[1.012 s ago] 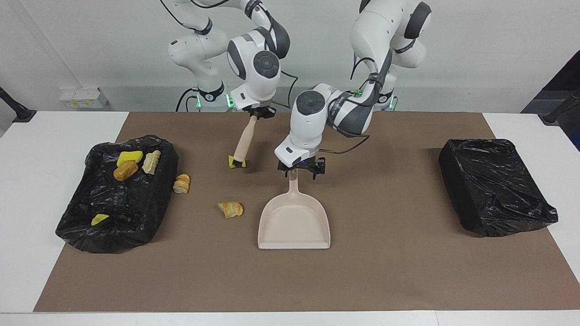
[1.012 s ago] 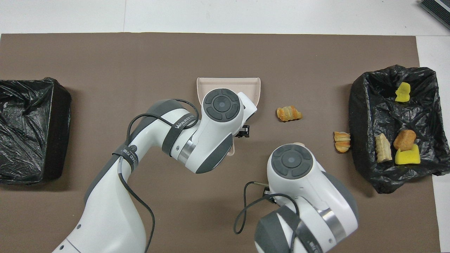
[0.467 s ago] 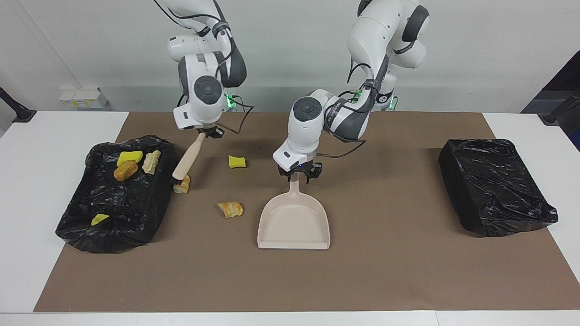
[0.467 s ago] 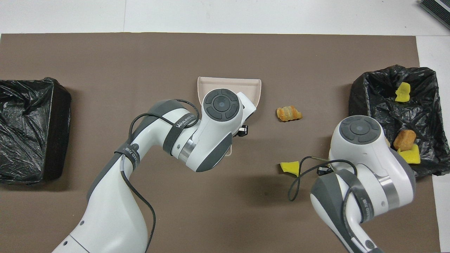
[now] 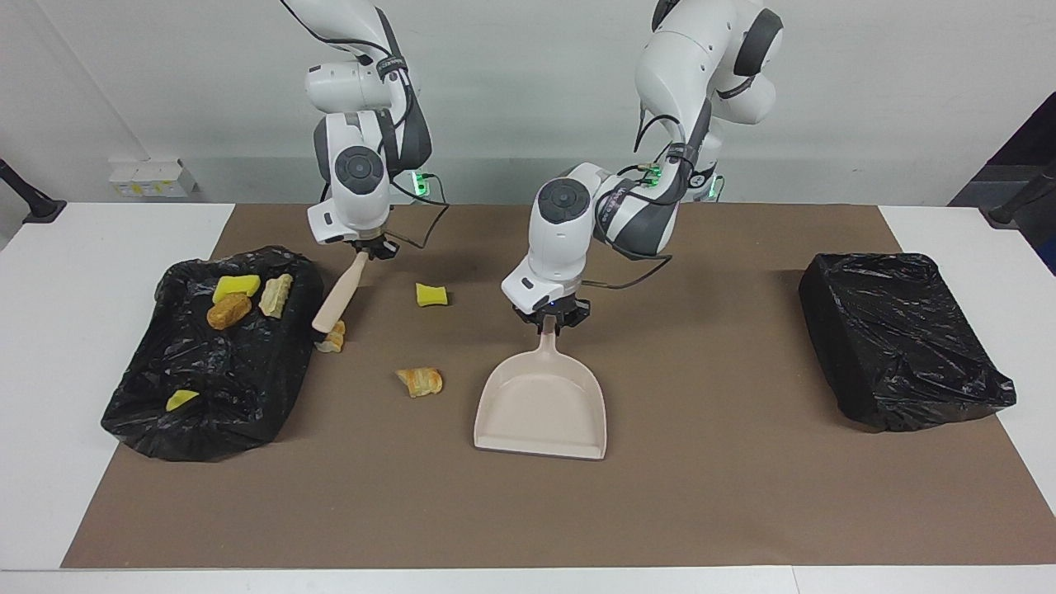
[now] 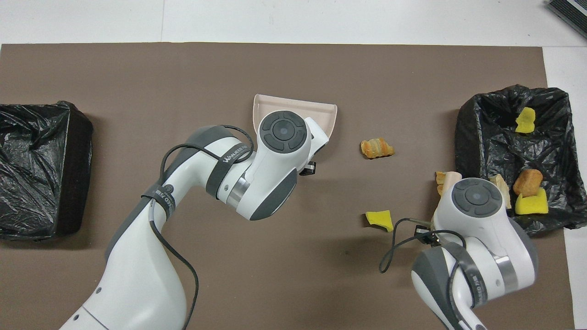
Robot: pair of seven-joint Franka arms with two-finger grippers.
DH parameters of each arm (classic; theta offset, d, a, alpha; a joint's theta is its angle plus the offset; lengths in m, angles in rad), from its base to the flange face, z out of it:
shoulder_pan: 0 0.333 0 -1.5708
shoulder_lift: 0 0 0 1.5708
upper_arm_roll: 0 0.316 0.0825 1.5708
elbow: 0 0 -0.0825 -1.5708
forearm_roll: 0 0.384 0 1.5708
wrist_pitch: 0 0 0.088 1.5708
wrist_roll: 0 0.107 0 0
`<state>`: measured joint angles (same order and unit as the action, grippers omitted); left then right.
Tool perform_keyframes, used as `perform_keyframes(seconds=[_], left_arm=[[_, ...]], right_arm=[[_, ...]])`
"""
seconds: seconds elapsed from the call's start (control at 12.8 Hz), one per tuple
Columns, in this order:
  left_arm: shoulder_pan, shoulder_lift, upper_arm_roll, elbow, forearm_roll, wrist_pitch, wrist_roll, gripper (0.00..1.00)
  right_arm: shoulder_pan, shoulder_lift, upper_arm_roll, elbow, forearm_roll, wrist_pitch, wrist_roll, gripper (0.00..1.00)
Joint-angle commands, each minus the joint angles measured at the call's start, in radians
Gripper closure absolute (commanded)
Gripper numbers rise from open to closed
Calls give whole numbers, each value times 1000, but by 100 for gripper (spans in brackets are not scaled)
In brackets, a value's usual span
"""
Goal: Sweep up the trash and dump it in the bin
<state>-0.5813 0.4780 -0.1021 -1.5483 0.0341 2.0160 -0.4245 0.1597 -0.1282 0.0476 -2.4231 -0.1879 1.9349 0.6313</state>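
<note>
Trash [image 5: 419,381] lies loose on the mat between dustpan [image 5: 540,408] and open bin [image 5: 216,351], so left gripper [image 5: 551,321], clamped on the handle, should press the lip flat while right gripper [image 5: 365,250], clamped on brush [image 5: 337,297], sweeps low toward it.

The left gripper [image 5: 551,320] sits on the handle of the dustpan [image 5: 542,404], whose tray lies farther from the robots. The right gripper [image 5: 367,247] holds a brush [image 5: 338,295]; its tip touches a pastry piece [image 5: 333,337] beside the bin [image 5: 223,371]. Between the grippers lie a sponge chunk [image 5: 431,294] and another pastry piece [image 5: 420,381].
</note>
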Motion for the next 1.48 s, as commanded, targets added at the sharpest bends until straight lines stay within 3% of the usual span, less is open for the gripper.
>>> perform_keyframes(seconds=[0.0, 0.31, 0.47, 0.62, 0.86, 1.01, 1.4], left_arm=[[62, -106, 13, -19, 23, -103, 291, 100], [178, -231, 15, -62, 29, -232, 791, 100], [230, -298, 13, -146, 61, -240, 1025, 100], [230, -363, 15, -266, 104, -218, 1221, 100], [207, -441, 12, -441, 148, -125, 1241, 100], [173, -437, 10, -467, 148, -85, 1218, 100], [149, -438, 9, -532, 147, -23, 1165, 100]], right_arm=[[41, -1, 6, -5, 11, 47, -61, 100], [138, 51, 9, 126, 83, 0, -84, 100], [126, 52, 8, 227, 88, -120, -111, 100], [101, 50, 2, 256, 74, -162, -180, 100], [23, 52, 0, 228, 76, -78, -303, 100], [-31, 87, 1, 228, 76, -19, -414, 100], [-48, 211, 3, 262, 88, 133, -562, 100]])
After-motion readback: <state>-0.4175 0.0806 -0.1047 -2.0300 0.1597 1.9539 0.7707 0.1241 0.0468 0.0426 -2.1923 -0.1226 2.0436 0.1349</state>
